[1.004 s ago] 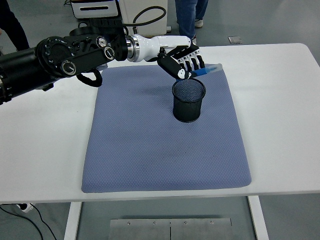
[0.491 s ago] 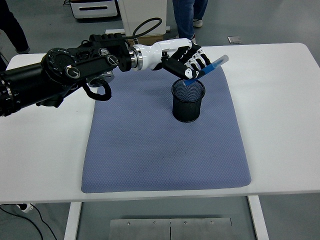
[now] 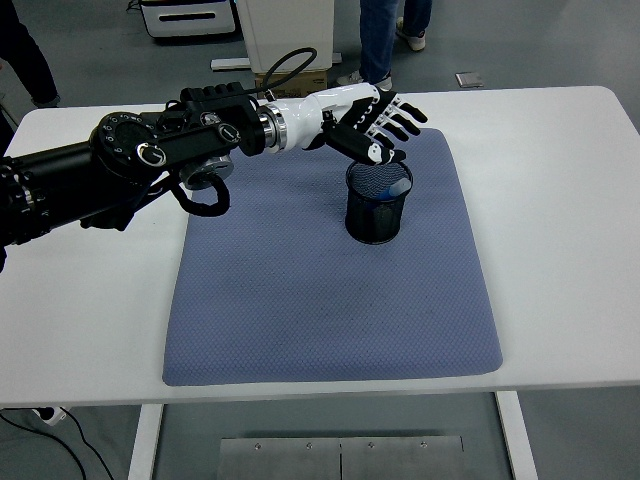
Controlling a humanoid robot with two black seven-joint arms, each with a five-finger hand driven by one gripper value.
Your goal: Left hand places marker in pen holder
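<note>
Upper centre on the mat [image 3: 320,290], the black mesh holder [image 3: 377,208] contains the blue marker [image 3: 391,186], left hand [image 3: 375,122] spread empty above it.

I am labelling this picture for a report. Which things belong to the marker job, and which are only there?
Job: left hand, open above; blue marker inside; black mesh pen holder.

Only there: blue mat, white table, people's legs behind.

White table [image 3: 560,200] under blue-grey mat [image 3: 330,300]
</note>
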